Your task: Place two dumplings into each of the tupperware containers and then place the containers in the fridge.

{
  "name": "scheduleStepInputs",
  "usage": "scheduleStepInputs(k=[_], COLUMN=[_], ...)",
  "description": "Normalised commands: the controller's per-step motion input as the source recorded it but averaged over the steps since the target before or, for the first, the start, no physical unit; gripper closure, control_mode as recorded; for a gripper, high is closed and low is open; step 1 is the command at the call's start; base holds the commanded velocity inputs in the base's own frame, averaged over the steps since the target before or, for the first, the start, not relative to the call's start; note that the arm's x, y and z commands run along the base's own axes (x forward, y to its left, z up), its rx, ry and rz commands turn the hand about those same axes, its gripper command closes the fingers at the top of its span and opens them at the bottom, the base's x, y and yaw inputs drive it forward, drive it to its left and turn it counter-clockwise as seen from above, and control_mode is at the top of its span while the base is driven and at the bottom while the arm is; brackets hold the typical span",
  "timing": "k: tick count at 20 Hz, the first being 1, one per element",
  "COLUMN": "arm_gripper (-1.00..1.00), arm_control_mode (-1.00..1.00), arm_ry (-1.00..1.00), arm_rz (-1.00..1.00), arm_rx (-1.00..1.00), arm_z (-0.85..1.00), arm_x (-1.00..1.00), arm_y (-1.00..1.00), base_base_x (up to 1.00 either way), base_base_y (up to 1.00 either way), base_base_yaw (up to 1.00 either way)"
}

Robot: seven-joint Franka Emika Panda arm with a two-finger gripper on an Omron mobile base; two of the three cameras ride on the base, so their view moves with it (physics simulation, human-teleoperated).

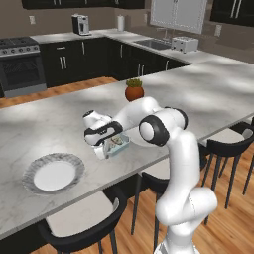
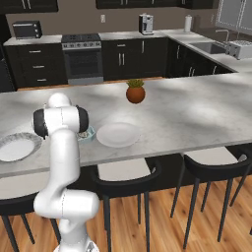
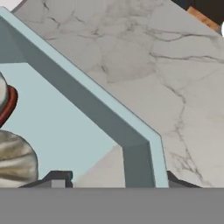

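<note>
The light-blue tupperware container [image 1: 118, 145] sits on the marble tabletop [image 1: 198, 94] near its front edge, just left of the arm's elbow, with the gripper [image 1: 106, 149] down at its near-left corner. In the hand view the jaws straddle a corner of the container's wall [image 3: 131, 148], one dark tip inside and one outside the rim, but whether they are pinching the wall or standing a little spread from it cannot be told. The tub looks light, thin and stiff, probably a bit slippery and apt to tip if lifted by one corner, so a hold on the wall partway along a side, kept level, seems safer. Inside it lies one pleated beige dumpling [image 3: 15, 159], probably soft and easily squashed and best taken across its plump middle; a second rounded thing [image 3: 5, 103] with a reddish edge beside it is too cropped to name. I count one container, partly hidden by the arm, one sure dumpling, and two round plates: a patterned one [image 1: 53, 172] to the far left and a plain white one [image 2: 118, 134] just right of the container. One potted plant [image 1: 134, 90] stands farther back.
</note>
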Motion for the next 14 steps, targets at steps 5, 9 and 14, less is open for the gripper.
scheduleStepInputs(k=[5, 9, 14], arm_gripper=[1.00, 1.00, 1.00], arm_control_mode=[-1.00, -1.00, -1.00], arm_ry=[-0.02, -0.01, -0.02], arm_rz=[0.00, 0.00, 0.04], arm_rx=[0.01, 0.01, 0.01], arm_z=[-0.33, -0.08, 0.04], arm_x=[-0.39, -0.31, -0.31], arm_y=[0.00, 0.00, 0.00], base_base_x=[0.00, 0.00, 0.00], base_base_y=[0.00, 0.00, 0.00], base_base_yaw=[0.00, 0.00, 0.00])
